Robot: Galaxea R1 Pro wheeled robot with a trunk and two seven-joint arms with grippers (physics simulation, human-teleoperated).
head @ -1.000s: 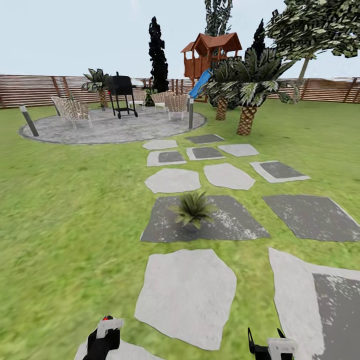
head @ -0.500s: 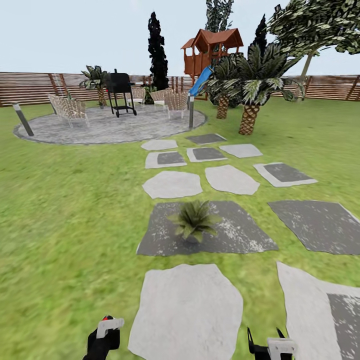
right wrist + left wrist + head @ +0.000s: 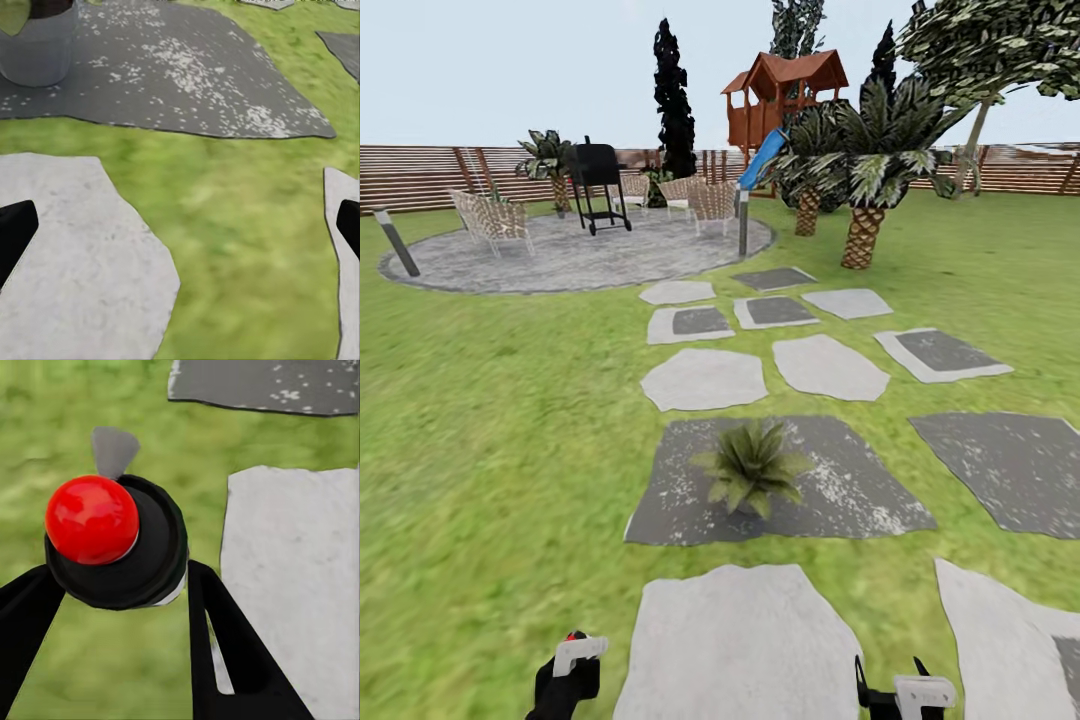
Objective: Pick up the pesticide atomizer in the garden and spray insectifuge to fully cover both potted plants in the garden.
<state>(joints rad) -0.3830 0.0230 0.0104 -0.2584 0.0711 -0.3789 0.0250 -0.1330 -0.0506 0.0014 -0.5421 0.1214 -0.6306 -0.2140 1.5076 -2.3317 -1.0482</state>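
Looks like the pickup part of the job is done, judging by the left hand (image 3: 567, 672): closed on a small dark round thing with a red knob and a white edge, most likely the spray bottle (image 3: 112, 540) seen end on, with a black finger (image 3: 225, 645) pressing against each side of it and a grey tip poking out past it. Cannot be told from here whether the nozzle faces forward. Nothing in the right hand (image 3: 905, 695), spread wide open, its fingertips (image 3: 15, 225) sitting far apart over grass and stone. No sign of spray on any leaf, so the covering of both plants probably remains entirely to do. Ahead, one potted plant (image 3: 750, 468), a low rosette of pointed green leaves, standing upright on a dark grey slab (image 3: 860, 490) in the middle of the lawn (image 3: 490, 450). Between that slab and the two hands, a strip of grass and then a pale stepping stone (image 3: 740, 640). Well apart from the bottle, then: forward of the left hand and off toward its right side, nearer the midline between the two hands. Closer to the right hand, to judge by the grey pot (image 3: 37, 49) caught at the edge of the right wrist view. Needs a shorter gap and the nozzle aimed at the leaves before any spraying. The second plant left to be found afterwards, perhaps farther along the stones toward the round patio (image 3: 560, 262).
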